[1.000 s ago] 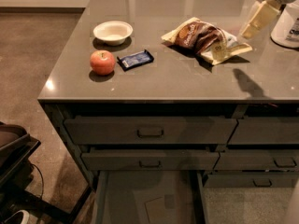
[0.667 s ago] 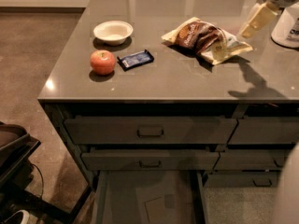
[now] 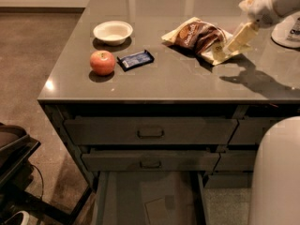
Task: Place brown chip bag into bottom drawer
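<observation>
The brown chip bag (image 3: 196,34) lies crinkled on the grey countertop (image 3: 178,78), right of centre, with its orange logo facing up and cream-yellow edges at its right side. My gripper (image 3: 236,42) reaches in from the upper right and angles down to the bag's right edge, where it meets or overlaps the cream edge. The bottom drawer (image 3: 126,196) is pulled open below the counter, and its grey floor shows a small tan square patch (image 3: 157,208).
A red apple (image 3: 102,62), a small blue snack-bar wrapper (image 3: 135,59) and a white bowl (image 3: 112,32) sit on the left of the counter. Two shut drawer fronts (image 3: 150,132) are above the open drawer. A white arm part (image 3: 276,177) fills the lower right. A white object (image 3: 288,32) stands at the right edge.
My gripper has moved left and down to the right edge of the chip bag. A white arm part has come into view at the lower right. The bag has not moved.
</observation>
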